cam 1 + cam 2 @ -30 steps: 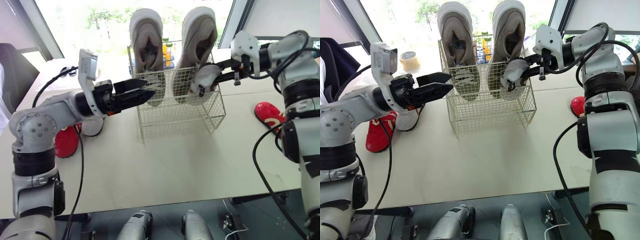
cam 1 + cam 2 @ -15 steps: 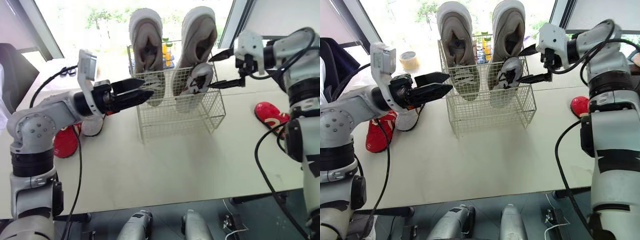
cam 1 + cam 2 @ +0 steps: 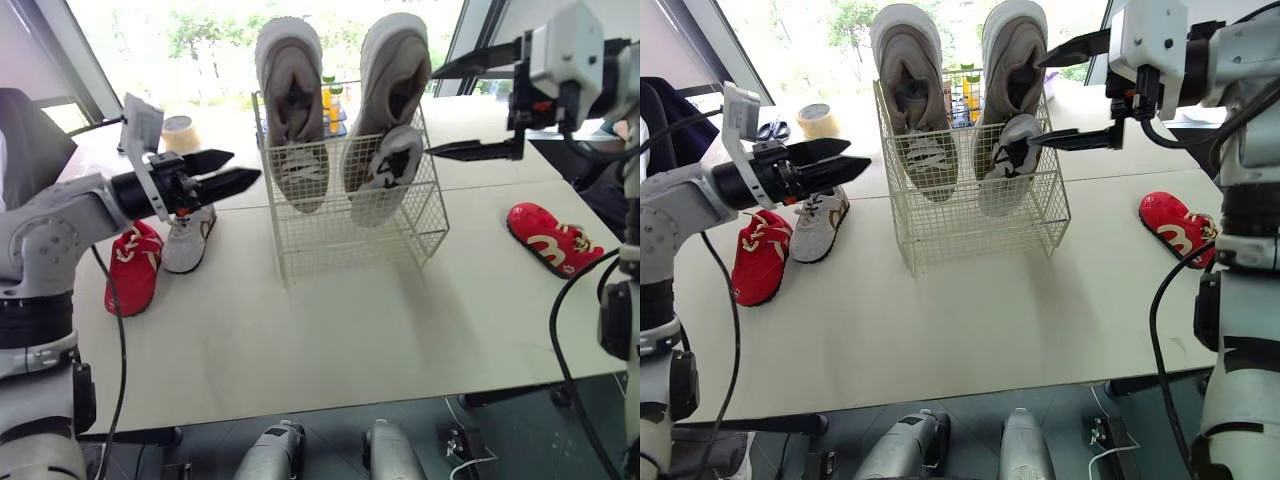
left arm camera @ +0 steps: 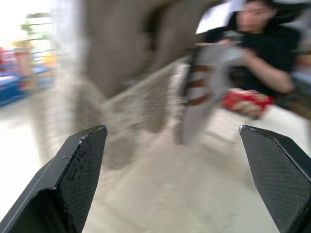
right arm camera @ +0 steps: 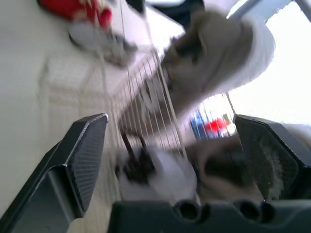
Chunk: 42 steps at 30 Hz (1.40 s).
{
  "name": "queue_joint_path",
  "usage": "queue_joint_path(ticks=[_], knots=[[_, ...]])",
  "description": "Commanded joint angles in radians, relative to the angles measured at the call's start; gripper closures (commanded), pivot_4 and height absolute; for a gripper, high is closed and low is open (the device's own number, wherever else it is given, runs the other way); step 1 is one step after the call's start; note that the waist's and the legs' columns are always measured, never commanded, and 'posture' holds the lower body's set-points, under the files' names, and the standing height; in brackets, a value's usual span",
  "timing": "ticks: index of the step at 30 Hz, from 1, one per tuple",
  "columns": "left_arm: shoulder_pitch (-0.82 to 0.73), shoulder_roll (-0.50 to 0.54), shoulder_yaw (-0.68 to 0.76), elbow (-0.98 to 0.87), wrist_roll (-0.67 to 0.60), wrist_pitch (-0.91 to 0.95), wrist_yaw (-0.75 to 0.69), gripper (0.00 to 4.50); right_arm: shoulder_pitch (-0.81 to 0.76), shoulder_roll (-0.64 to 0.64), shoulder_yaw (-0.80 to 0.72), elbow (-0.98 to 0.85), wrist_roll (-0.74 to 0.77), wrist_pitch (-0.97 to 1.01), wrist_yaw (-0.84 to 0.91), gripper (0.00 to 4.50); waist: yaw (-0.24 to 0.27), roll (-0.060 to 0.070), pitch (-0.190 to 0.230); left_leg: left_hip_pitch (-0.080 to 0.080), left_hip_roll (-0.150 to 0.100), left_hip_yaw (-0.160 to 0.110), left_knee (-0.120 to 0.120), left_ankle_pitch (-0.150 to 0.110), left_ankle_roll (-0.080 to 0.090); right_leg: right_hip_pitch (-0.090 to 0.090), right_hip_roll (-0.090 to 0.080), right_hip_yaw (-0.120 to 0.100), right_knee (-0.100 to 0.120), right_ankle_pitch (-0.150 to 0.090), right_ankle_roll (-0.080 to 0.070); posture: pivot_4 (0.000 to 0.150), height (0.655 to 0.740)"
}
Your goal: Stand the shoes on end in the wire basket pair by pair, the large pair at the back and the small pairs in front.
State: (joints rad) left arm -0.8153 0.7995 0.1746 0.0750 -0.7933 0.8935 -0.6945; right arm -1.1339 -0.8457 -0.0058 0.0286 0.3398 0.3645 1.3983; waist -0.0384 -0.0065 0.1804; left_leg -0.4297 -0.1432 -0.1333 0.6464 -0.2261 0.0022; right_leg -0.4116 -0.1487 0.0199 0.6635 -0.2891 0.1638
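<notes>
wire basket: stands on the counter between the two hands.

large grey pair: on end along the back of the basket, side by side, openings facing the camera, upper ends rising well above the rim.

small laced shoe: on end in the front of the basket, leaning on the large shoe nearer the right hand, just beside that hand's lower fingertip.


left hand: fingers parted, nothing between them. the tips point at the basket and stop short of its wire.

right hand — spread wide, holding nothing. the lower finger reaches to the basket's side wire, and the upper finger is level with the upper part of the nearer large shoe.

white shoe: flat on the counter just under the left hand, outside the basket.

red shoe: flat on the counter just beside the white shoe, on the side away from the basket.

second red shoe: flat on the counter below the right hand, well apart from the basket.

roll of tape — on the counter beyond the left hand.

person: dark top, seen past the basket in the left wrist view.
</notes>
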Motion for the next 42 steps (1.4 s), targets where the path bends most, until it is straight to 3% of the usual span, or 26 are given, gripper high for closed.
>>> queue_joint_path(ticks=[1,6,13,19,31,35,39,42], knots=[[-0.11,0.026,-0.034,0.164,0.145,-0.024,0.062,0.0,0.104,0.056,-0.002,-0.293,0.125,0.174,-0.124,0.02,0.004,0.0,0.0,0.0,0.0,0.0,0.0,0.0,0.0,0.0,0.0,0.0,0.0,0.0,0.0,0.15,0.74],[-0.228,0.017,-0.126,0.432,0.327,-0.07,0.063,0.0,0.192,0.109,0.021,-0.423,0.151,0.244,-0.241,0.02,0.025,0.0,0.0,0.0,-0.002,0.001,0.002,0.0,0.001,0.0,-0.001,0.0,0.0,0.0,0.0,0.15,0.74],[-0.358,0.004,-0.261,0.801,0.566,-0.177,0.001,0.0,0.216,0.114,0.027,-0.457,0.166,0.268,-0.312,0.02,0.024,-0.002,0.0,0.0,-0.002,0.0,0.002,0.0,0.001,0.0,-0.001,-0.001,0.001,0.0,0.0,0.15,0.74],[-0.406,-0.06,-0.273,0.975,0.654,-0.296,-0.07,0.0,0.233,0.108,0.017,-0.471,0.18,0.278,-0.345,0.02,0.024,-0.002,0.0,0.0,-0.002,0.0,0.002,0.0,0.001,0.0,-0.001,-0.001,0.001,0.0,0.0,0.15,0.74],[-0.434,-0.177,-0.251,1.17,0.777,-0.433,-0.001,0.0,0.25,0.094,0.013,-0.491,0.199,0.292,-0.403,0.02,0.018,-0.004,0.001,0.0,-0.001,0.0,0.001,0.0,0.001,0.0,-0.001,-0.002,0.002,0.0,0.0,0.15,0.74],[-0.417,-0.202,-0.234,1.207,0.785,-0.441,0.028,1.24,0.254,0.088,0.01,-0.492,0.2,0.293,-0.413,0.0,0.02,-0.005,0.001,-0.001,-0.001,0.0,0.002,0.0,0.001,0.0,-0.001,-0.002,0.002,0.0,0.0,0.15,0.74],[-0.405,-0.217,-0.198,1.228,0.783,-0.442,0.061,3.06,0.254,0.079,0.011,-0.49,0.198,0.288,-0.42,0.0,0.026,-0.005,0.001,-0.001,-0.002,0.0,0.003,0.0,0.001,0.0,-0.001,-0.002,0.002,0.0,0.0,0.15,0.74],[-0.411,-0.218,-0.167,1.228,0.778,-0.451,0.081,3.84,0.257,0.068,0.005,-0.492,0.2,0.293,-0.426,0.0,0.026,-0.005,0.0,0.0,-0.002,0.0,0.003,-0.001,0.002,0.001,-0.001,-0.002,0.003,0.0,0.0,0.15,0.74]])
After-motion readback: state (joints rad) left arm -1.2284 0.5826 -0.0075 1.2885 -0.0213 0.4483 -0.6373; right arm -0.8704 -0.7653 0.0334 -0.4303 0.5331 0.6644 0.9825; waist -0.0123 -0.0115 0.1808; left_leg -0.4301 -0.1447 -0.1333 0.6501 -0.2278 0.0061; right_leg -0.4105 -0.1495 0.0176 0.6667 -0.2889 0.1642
